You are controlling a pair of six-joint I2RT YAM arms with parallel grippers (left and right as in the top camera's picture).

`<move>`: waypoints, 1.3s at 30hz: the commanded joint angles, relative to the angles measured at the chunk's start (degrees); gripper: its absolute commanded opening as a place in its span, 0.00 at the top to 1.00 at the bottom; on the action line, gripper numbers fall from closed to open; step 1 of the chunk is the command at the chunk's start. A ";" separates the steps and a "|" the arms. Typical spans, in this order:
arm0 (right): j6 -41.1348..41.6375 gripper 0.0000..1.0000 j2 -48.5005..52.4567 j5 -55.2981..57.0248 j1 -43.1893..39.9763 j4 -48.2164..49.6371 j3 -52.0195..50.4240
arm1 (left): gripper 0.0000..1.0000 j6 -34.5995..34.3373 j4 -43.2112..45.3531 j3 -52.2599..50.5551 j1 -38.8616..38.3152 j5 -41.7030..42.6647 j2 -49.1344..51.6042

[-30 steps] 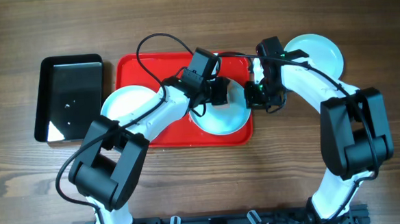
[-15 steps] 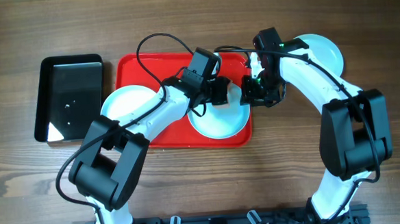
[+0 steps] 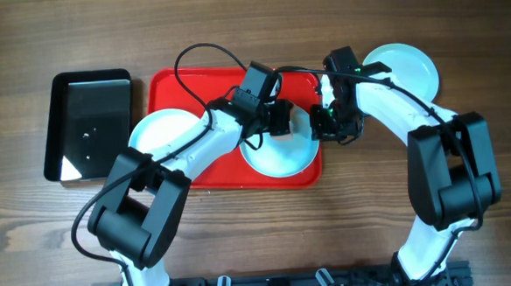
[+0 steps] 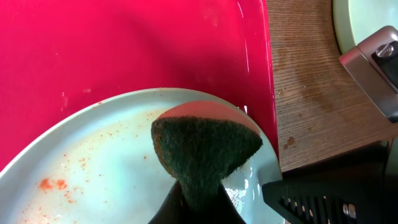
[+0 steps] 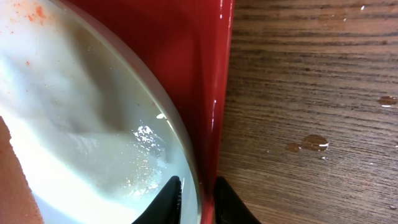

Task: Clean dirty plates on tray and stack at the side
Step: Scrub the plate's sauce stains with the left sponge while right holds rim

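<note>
One plate (image 3: 412,62) sits on the table at right, seemingly done, while the left gripper (image 4: 196,205), pinching a sponge (image 4: 205,146), scrubs a speckled second plate (image 4: 93,162) on the tray (image 4: 124,43), the right gripper (image 5: 198,193) straddling its rim, and a third plate (image 3: 154,131) waits.

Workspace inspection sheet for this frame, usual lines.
Surface: wooden table, water droplets beside the red tray.
Job's things: smeared plate on the tray; second plate overhanging its left edge; third plate on the table, right.
Clutter: black tray, left.
Grippers: left tool shut on sponge, which sits on the smeared plate; right tool straddles plate and tray rims, grip unclear.
Cables: black cable loops above the tray.
Surroundings: nothing seen.
</note>
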 commanded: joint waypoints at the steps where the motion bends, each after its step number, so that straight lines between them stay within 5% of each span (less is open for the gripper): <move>1: 1.36 0.77 -0.24 -0.20 0.37 -0.94 0.81 | 0.96 -0.50 0.15 -0.26 0.02 -0.37 0.63; 10: 1.16 0.73 -0.26 0.02 0.39 -4.90 4.33 | 0.96 -0.50 0.11 -0.26 0.02 -0.37 0.63; 36: 2.93 0.87 -0.24 -0.17 3.96 0.52 0.07 | 0.96 -0.44 -1.01 -0.26 0.17 -4.07 0.63; 39: 4.52 0.96 -0.24 0.24 5.40 1.33 -0.04 | 0.96 -0.26 -3.21 -0.26 0.20 -7.67 0.63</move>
